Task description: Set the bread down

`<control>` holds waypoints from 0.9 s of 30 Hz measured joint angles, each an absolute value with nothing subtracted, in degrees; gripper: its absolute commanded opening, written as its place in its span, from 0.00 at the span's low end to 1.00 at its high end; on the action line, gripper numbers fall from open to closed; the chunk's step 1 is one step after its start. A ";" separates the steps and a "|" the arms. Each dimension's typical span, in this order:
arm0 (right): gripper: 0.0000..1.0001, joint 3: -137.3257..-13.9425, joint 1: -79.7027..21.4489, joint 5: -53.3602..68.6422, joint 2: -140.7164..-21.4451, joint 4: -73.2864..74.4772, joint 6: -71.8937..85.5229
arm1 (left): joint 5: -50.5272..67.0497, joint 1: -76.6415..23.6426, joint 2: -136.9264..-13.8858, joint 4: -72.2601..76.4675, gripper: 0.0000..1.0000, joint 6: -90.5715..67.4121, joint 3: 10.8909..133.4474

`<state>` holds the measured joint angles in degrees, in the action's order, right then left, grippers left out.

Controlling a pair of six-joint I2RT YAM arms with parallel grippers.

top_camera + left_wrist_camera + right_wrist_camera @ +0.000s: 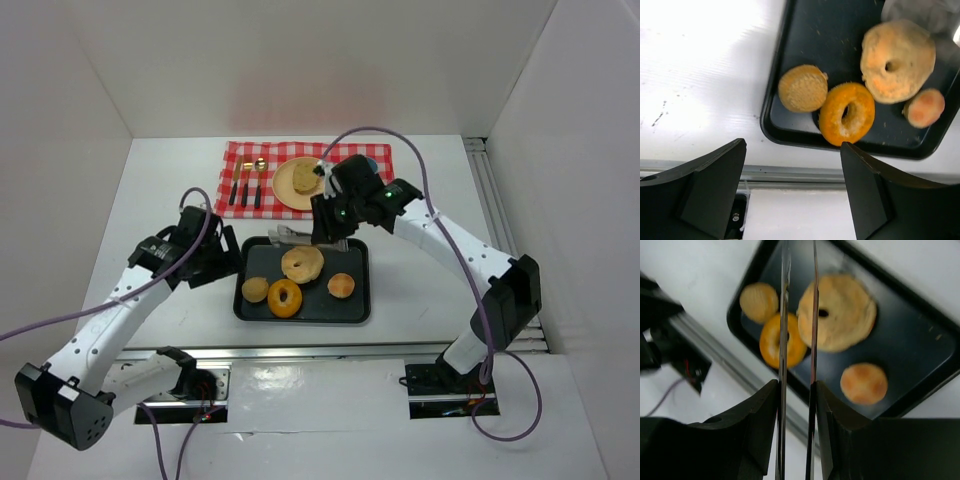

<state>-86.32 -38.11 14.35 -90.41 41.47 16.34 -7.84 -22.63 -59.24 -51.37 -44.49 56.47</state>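
Several breads lie on a black tray: a big pale ring, an orange ring, a small round bun and a ridged bun. One more piece of bread sits on the yellow plate. My right gripper is shut on metal tongs above the tray's back edge. In the right wrist view the tongs run out from the gripper over the orange ring and the pale ring, blades apart and holding nothing. My left gripper is open, left of the tray.
The plate rests on a red checked cloth with cutlery beside it. White walls close in the table on three sides. A metal rail runs along the right edge, and another lies along the near edge.
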 measured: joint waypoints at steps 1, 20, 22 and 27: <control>0.42 -85.06 -38.92 15.07 -90.41 43.11 15.88 | -8.49 -21.85 -59.09 -51.88 0.89 -45.08 56.93; 0.49 -83.68 -46.35 22.50 -92.55 51.64 9.04 | -8.67 -13.13 -57.17 -54.39 0.89 -44.99 57.39; 0.49 -83.81 -46.35 23.18 -93.71 51.59 8.84 | -8.29 -13.04 -57.17 -54.33 0.89 -44.99 57.39; 0.49 -85.25 -46.35 23.16 -96.66 51.55 7.94 | -7.79 -13.02 -57.17 -54.19 0.89 -44.93 57.39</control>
<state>-85.25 -46.35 23.16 -96.66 51.55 7.94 -7.79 -13.02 -57.17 -54.19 -44.93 57.39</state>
